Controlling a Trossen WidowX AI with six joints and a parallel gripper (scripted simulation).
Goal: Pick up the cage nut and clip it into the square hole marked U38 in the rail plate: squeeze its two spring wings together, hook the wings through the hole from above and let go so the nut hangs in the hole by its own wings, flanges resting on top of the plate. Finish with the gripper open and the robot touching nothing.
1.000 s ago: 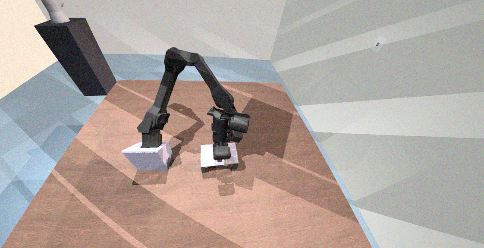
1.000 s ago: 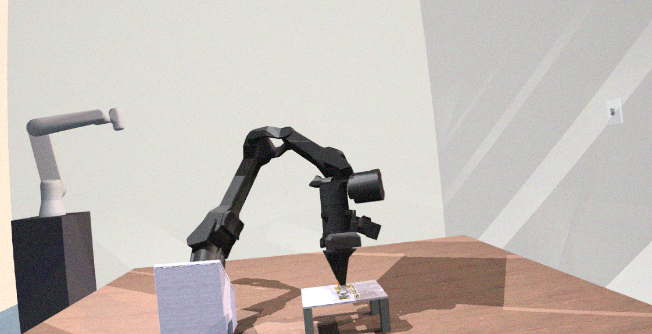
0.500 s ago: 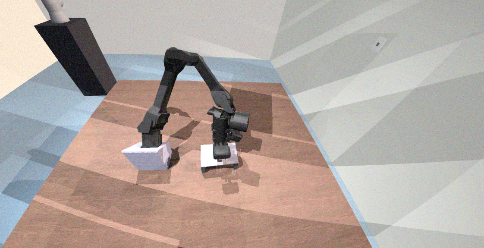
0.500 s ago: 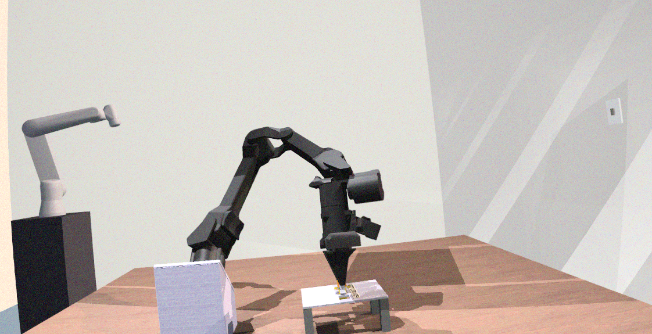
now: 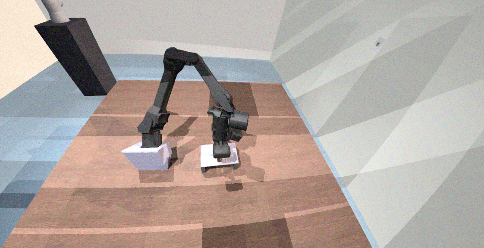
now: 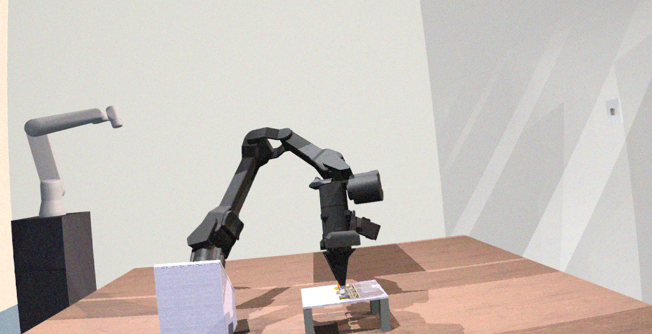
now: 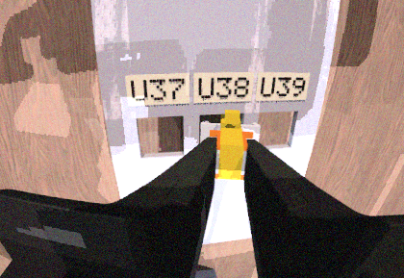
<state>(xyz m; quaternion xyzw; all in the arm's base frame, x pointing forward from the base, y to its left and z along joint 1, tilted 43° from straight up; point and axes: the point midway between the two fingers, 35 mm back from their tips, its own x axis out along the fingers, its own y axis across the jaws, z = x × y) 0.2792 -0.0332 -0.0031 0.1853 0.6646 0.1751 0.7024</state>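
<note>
With the pick-up done, what seems left is to seat the cage nut [image 5: 224, 160] [image 6: 338, 287] [image 7: 231, 149], let it go and withdraw. The fingers [image 5: 221, 159] [image 6: 341, 286] stand only a little apart, pinched on the nut's yellow and orange parts, one finger at either side of it. Just beyond their tips, in the wrist view, the nut's pale body lies over the square hole marked U38 [image 7: 208, 118], covering most of it and leaving a dark strip in sight. Whether the wings are already through, or the flanges touch the plate, I cannot tell; the hook-in looks under way rather than finished.

Past the hole, on the side away from the fingers, sits the U38 label [image 7: 223, 88], between U37 [image 7: 158, 89] and U39 [image 7: 283, 87]. The holes under those two show bare wood through them. Around all this spreads the rail plate [image 5: 207, 160] [image 6: 314, 298] [image 7: 144, 176], raised on legs [image 5: 203, 169] [image 6: 385, 314] above the tabletop [image 5: 135, 205] [image 6: 492, 290] [image 7: 48, 166]. Opening the fingers and lifting clear would come last.
</note>
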